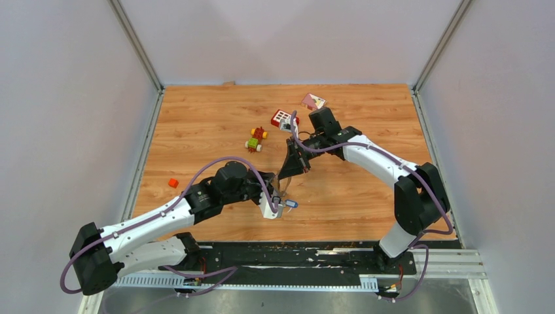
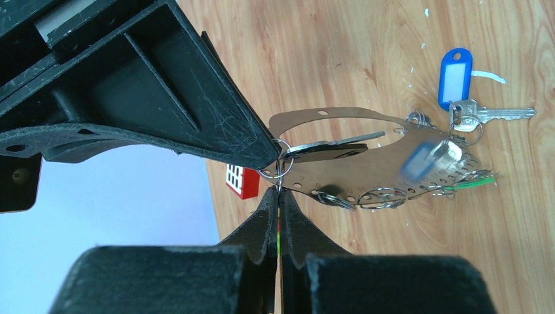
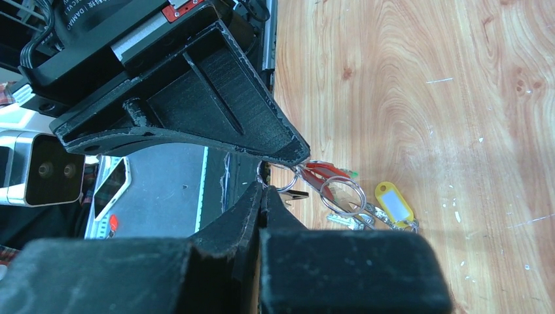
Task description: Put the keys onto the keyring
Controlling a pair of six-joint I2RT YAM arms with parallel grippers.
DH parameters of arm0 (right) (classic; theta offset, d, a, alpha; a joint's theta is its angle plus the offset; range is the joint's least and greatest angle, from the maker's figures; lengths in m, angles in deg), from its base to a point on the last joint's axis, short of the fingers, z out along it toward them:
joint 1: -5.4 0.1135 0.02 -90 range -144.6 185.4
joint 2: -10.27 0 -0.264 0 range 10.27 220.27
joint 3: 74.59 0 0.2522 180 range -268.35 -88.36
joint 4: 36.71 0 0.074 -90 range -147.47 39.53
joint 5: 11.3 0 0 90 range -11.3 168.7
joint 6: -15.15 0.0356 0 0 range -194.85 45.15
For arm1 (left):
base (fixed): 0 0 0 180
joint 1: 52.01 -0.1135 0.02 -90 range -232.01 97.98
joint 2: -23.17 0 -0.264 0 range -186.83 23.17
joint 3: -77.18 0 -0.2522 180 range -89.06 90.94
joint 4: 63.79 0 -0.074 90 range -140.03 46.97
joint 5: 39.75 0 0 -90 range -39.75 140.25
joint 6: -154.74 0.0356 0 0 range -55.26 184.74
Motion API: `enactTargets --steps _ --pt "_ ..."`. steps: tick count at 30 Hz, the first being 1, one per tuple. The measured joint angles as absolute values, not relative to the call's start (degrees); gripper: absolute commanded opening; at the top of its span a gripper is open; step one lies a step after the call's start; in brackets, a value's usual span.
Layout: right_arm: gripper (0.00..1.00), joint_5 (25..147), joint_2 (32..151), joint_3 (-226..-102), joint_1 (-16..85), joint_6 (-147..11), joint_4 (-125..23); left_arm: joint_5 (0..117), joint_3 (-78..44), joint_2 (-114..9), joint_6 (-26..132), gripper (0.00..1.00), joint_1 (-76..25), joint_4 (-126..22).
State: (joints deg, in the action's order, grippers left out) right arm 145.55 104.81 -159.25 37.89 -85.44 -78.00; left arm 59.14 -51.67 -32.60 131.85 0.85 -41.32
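**Keyring** (image 2: pixel 383 163): flat grey metal hoop with a row of small holes. Carried over the near middle of the counter (image 1: pixel 209 124), between the two arms. Runs toward 3 o'clock from the left end effector (image 2: pixel 279 195) in the left wrist view.

**Left end effector:** clenched at the hoop's 9 o'clock edge. Judged to be gripping the hoop there to steady it for threading.

**Right end effector** (image 3: pixel 264 191): clenched as well, tip against a small split ring (image 2: pixel 281 165) at that same edge. Probably placed to work the ring along the hoop. True hold on the ring not confirmable.

**Keys** (image 2: pixel 501 114):
- One silver key with a blue tag (image 2: pixel 456 75), hanging from a split ring at 2 o'clock of the hoop.
- Red tag (image 3: pixel 324 171) and yellow tag (image 3: pixel 393 201) trailing from rings near the tips. Hanging or resting, not clear.

**Hard to read:**
- Smeared bluish tag (image 2: pixel 425 160) on the hoop.
- Green sliver at its 4 o'clock end.
- Coloured strip in the left finger seam, unidentified.
- Hoop nearly invisible from above.
- Red brick (image 2: pixel 241 181) half hidden behind the tips.
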Motion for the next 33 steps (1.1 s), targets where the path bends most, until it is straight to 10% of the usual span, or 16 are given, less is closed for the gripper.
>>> enactTargets --steps 33 --pt "0.00 143.25 107.48 -161.94 37.89 -85.44 -80.57 59.62 -52.39 -31.64 135.59 0.00 0.85 -40.93"
